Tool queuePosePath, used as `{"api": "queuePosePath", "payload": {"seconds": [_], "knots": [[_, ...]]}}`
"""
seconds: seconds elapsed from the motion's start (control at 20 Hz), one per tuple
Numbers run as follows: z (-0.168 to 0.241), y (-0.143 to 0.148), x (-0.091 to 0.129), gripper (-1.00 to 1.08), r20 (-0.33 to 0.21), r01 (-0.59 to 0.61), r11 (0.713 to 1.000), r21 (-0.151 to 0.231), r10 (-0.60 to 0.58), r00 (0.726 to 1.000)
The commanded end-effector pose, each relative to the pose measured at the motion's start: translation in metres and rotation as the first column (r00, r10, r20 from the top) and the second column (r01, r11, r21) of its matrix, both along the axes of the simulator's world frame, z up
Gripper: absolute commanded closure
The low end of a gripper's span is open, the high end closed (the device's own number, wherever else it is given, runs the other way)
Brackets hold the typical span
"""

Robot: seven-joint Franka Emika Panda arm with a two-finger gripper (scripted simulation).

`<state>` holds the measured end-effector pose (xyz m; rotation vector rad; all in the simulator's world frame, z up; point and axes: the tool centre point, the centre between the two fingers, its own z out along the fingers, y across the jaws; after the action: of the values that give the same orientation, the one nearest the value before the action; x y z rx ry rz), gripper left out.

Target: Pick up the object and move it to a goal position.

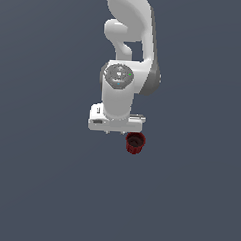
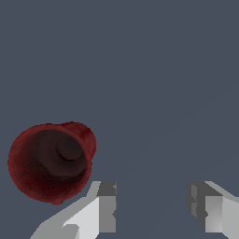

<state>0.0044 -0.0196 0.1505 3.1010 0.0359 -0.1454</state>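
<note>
Worktop, a plain dark grey-blue plane, fills both views with no edge in sight, and bare surface lies open on every side of the arm. The white Panda arm reaches down the middle of the exterior view, ending in the hand. Its two fingers stand wide apart with only bare worktop showing between them; the hand holds nothing. The object, a small dark red ribbed cup with a brown hollow, sits on the worktop just beside the hand, outside the gap between the fingers, toward the exterior view's right.
</note>
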Motion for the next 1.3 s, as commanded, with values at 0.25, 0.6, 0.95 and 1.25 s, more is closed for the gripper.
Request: {"api": "queuePosePath", "payload": {"seconds": [0.25,0.6,0.95,1.25], "knots": [[-0.004,0.006,0.01,-0.2,-0.108,-0.127,0.992,-0.022,0.124,0.986],[-0.01,0.013,0.02,-0.2,-0.232,-0.27,0.962,-0.03,0.256,0.938],[-0.017,0.023,0.028,-0.2,-0.353,-0.409,0.912,-0.02,0.377,0.857],[-0.025,0.031,0.032,-0.2,-0.448,-0.518,0.855,0.004,0.464,0.764]]}}
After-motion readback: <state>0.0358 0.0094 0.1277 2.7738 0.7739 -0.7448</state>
